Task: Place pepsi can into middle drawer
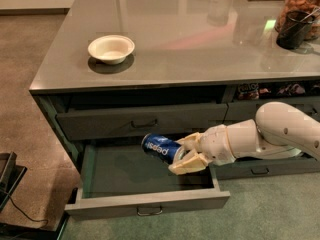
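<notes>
The pepsi can [160, 148], blue with white lettering, lies on its side in my gripper [186, 154], whose cream fingers are shut on its right end. The can hangs just above the inside of the open middle drawer [145, 204], a wide dark grey-green drawer with a low front panel and a small pale loop handle. My white arm [280, 134] reaches in from the right. The can sits under the front of the closed top drawer [140, 121].
A cream bowl [111, 48] stands on the glossy grey counter top [200, 34]. A dark cup and a jar [295, 24] stand at the back right. Narrower drawers [260, 169] lie to the right, behind my arm. Black equipment [10, 179] sits on the floor at left.
</notes>
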`<act>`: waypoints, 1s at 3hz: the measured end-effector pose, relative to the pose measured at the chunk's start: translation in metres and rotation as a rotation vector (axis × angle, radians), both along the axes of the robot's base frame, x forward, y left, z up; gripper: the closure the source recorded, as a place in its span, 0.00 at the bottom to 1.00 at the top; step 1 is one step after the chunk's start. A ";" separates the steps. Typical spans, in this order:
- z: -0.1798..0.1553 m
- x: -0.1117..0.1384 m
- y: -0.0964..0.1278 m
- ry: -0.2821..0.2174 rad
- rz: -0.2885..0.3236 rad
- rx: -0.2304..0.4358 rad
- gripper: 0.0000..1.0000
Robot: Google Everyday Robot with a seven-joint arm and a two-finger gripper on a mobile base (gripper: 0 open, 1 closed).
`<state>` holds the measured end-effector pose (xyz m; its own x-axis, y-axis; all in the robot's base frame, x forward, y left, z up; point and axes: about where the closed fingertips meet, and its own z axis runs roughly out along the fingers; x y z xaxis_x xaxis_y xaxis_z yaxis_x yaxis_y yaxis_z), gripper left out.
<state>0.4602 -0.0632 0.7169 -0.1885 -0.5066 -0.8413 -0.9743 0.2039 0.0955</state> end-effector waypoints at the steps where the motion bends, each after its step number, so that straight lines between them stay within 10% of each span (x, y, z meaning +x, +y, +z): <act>1: -0.036 0.010 0.005 0.002 0.025 -0.021 1.00; 3: -0.121 0.044 0.032 -0.037 0.069 -0.031 1.00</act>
<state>0.5042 -0.0314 0.5955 -0.1211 -0.5428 -0.8311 -0.9889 0.1386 0.0535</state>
